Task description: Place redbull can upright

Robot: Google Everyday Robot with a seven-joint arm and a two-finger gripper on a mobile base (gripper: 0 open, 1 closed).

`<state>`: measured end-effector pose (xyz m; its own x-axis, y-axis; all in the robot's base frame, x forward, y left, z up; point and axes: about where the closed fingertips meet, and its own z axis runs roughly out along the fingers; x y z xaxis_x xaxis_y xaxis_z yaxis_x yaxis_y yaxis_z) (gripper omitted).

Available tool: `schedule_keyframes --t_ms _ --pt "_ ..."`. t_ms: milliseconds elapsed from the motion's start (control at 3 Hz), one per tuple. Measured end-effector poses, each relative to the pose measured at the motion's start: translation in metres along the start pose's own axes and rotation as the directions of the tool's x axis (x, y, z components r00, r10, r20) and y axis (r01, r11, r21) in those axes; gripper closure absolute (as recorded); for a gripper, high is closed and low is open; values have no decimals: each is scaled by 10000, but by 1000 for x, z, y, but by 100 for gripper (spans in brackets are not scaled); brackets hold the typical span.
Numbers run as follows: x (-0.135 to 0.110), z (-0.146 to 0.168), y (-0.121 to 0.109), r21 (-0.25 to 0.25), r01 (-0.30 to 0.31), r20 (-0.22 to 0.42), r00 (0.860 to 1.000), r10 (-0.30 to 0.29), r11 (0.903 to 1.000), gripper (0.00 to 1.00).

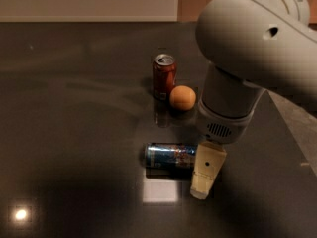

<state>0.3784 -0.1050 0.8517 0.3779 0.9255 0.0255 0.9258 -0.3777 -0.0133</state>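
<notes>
The redbull can [168,155] lies on its side at lower centre of the table [74,133], long axis left-right. My gripper [204,182] hangs at its right end; spread or closed, I cannot tell.

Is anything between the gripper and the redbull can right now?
Nothing visible does. The gripper hangs right at one end of the redbull can, which lies on its side on the table. The soda can and the orange sit farther back, apart from both.
</notes>
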Motion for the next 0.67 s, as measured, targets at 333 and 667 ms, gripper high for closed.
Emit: schedule_keyframes --t_ms 333,667 --pt "5 9 2 -49 -17 -160 9999 17 10000 0" --pt "10 17 1 -27 18 -169 9999 -18 10000 0"
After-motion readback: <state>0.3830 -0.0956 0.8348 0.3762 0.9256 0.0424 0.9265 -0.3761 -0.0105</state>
